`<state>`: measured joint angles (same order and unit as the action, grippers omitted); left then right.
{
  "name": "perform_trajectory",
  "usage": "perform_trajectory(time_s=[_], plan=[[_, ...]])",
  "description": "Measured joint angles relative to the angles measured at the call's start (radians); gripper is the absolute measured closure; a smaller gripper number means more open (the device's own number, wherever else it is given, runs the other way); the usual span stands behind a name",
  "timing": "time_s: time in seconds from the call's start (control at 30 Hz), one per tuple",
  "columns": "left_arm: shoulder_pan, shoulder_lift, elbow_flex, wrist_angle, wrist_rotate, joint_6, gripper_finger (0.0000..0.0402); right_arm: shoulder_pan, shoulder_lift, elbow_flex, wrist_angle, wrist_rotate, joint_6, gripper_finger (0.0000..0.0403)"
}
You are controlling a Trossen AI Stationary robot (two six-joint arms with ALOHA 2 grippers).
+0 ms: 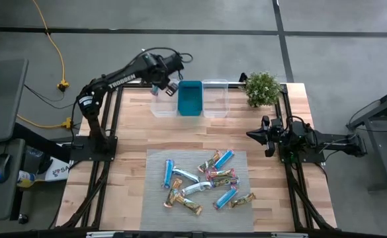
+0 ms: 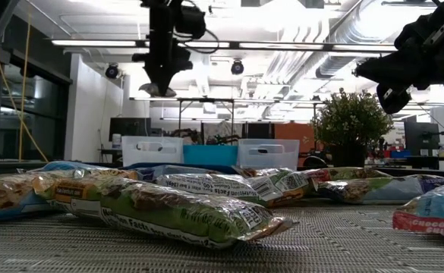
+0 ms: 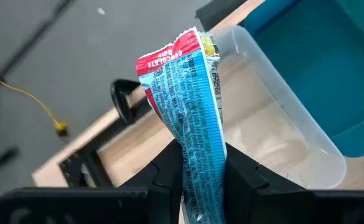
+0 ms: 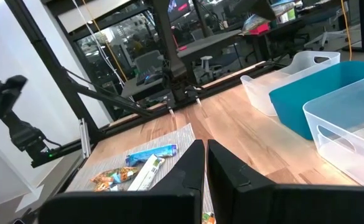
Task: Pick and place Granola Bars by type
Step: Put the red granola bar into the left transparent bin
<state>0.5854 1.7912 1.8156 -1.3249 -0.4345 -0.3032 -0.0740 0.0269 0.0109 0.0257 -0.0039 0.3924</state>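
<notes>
Pinched low by the left gripper (image 3: 201,180), the blue bar (image 3: 191,118) could flop past the clear bin (image 3: 275,118) just beneath when released.

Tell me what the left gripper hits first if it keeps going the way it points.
Probably the clear bin: the left gripper, shut on a blue bar, points at its near rim, though depth is unclear.

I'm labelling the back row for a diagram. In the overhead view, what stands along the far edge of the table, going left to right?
Left clear bin with the left gripper holding a blue bar over it → teal bin → right clear bin → potted plant.
</notes>
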Motion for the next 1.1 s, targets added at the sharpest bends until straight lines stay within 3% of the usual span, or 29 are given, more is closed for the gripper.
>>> perform_trajectory(time_s=[0.3, 0.4, 0.6, 0.8, 1.1], plan=[[0.150, 0.000, -0.155, 0.255, 0.389, 0.027, 0.0326, 0.000, 0.000, 0.000, 0.000, 0.000, 0.000, 0.0402], [0.175, 0.001, -0.234, 0.307, 0.450, 0.003, 0.0326, 0.000, 0.000, 0.000, 0.000, 0.000, 0.000, 0.0402], [0.182, 0.001, -0.356, 0.313, 0.426, -0.107, 0.0326, 0.000, 0.000, 0.000, 0.000, 0.000, 0.000, 0.0402], [0.166, 0.000, -0.460, 0.429, 0.400, -0.239, 0.0326, 0.000, 0.000, 0.000, 0.000, 0.000, 0.000, 0.0402], [0.166, 0.000, -0.493, 0.514, 0.309, -0.271, 0.0326, 0.000, 0.000, 0.000, 0.000, 0.001, 0.000, 0.0402]])
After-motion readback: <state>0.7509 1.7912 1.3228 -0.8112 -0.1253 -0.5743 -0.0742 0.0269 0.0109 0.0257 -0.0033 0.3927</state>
